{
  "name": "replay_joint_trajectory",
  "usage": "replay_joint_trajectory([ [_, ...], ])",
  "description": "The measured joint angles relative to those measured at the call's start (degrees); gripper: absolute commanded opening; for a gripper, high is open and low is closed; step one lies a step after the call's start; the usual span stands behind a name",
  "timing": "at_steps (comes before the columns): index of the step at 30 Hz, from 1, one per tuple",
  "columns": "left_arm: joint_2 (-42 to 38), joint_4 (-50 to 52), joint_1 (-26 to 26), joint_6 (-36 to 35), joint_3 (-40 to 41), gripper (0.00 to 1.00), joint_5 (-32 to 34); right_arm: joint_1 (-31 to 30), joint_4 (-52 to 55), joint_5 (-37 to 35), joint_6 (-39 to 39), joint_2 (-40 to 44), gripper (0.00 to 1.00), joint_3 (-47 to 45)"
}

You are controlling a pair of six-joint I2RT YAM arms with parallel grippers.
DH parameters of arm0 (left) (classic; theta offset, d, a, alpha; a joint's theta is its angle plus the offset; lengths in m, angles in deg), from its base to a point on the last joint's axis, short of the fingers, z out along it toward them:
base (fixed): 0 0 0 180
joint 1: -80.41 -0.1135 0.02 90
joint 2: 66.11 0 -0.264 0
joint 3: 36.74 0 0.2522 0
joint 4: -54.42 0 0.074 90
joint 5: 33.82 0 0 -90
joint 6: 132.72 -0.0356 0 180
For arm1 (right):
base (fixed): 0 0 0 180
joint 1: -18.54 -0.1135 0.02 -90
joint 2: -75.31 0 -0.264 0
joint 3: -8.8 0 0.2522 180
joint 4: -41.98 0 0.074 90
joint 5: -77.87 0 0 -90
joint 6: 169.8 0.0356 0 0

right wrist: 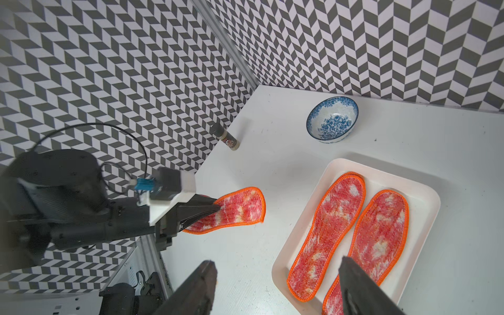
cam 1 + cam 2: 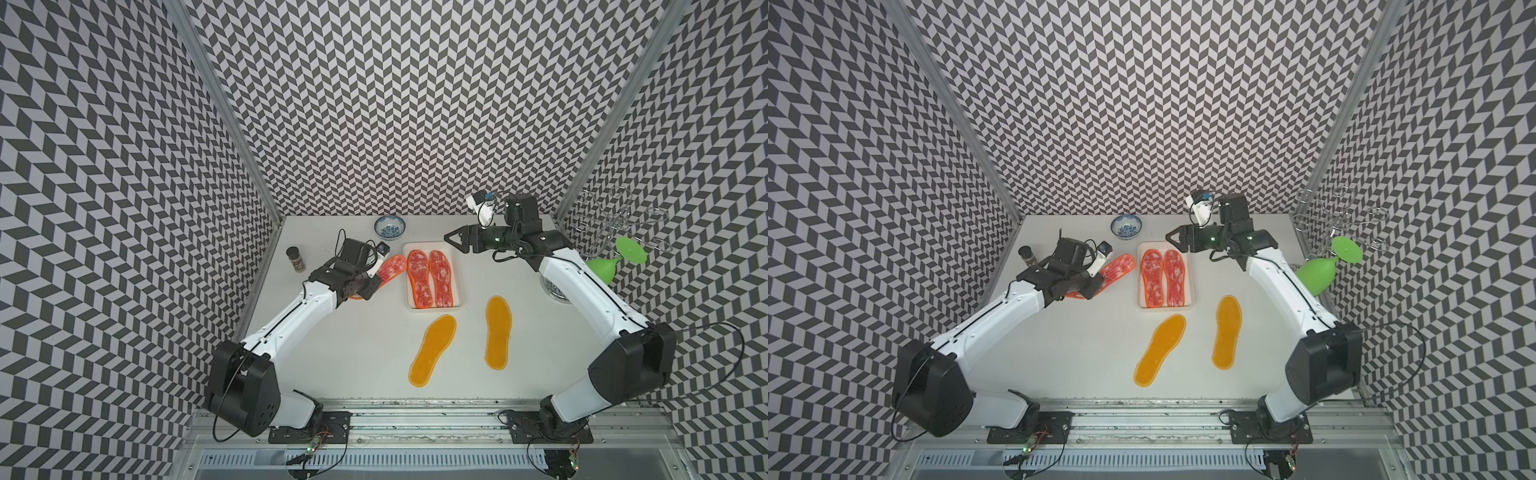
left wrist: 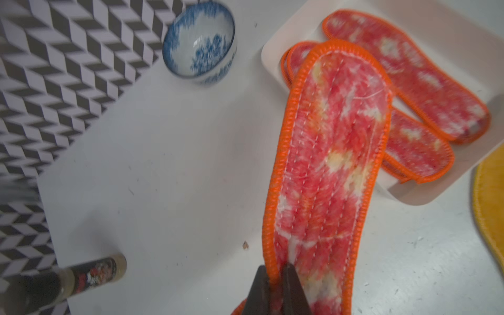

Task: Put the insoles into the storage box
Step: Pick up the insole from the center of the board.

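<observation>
**Insoles, counted:** five in plain sight, three mottled red-and-white and two plain yellow-orange.

- **In the box:** The first boxed insole [image 2: 419,278] and the second boxed insole [image 2: 441,279] lie flat, side by side, in the white storage box [image 2: 458,270]. A doubled orange edge beneath one of them, seen in the blurred left wrist view, may be a further insole.
- **Left arm:** The left gripper [image 3: 276,274] is clamped on the stitched edge of the third mottled insole [image 3: 327,163], held just beside the box and outside it.
- **On the table:** One yellow-orange insole [image 2: 432,351] and the other yellow-orange insole [image 2: 498,332] lie on the table [image 2: 353,353], nearer the arm bases than the box.
- **Right arm:** The right gripper [image 2: 454,241] hangs above the box's far end, jaws apart and empty.
- **Also present:** one blue-and-white bowl [image 2: 389,227], one spice jar [image 2: 296,258] with a pictured label too small to read, and one green goblet [image 2: 602,270].
</observation>
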Motion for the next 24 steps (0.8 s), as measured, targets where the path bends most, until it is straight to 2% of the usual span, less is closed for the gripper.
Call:
replay_joint_trajectory([
  [4,-3.9,-3.0,5.3,-6.3,0.0,0.00,-0.7,-0.2,0.6,3.7,-0.7,-1.3,0.70,0.2],
  [9,-3.8,-4.0,10.6,-12.7,-0.1,0.00,-0.3,-2.3,2.8,6.4,-2.1,-3.1,0.69,0.2],
  [18,-3.0,-4.4,15.9,-20.7,-0.9,0.00,1.4,-8.6,7.6,7.9,-6.4,-7.0,0.66,2.2],
  [24,-3.0,-5.0,18.7,-24.2,-1.0,0.00,2.5,-9.9,11.0,8.3,-9.2,-9.2,0.60,3.5],
])
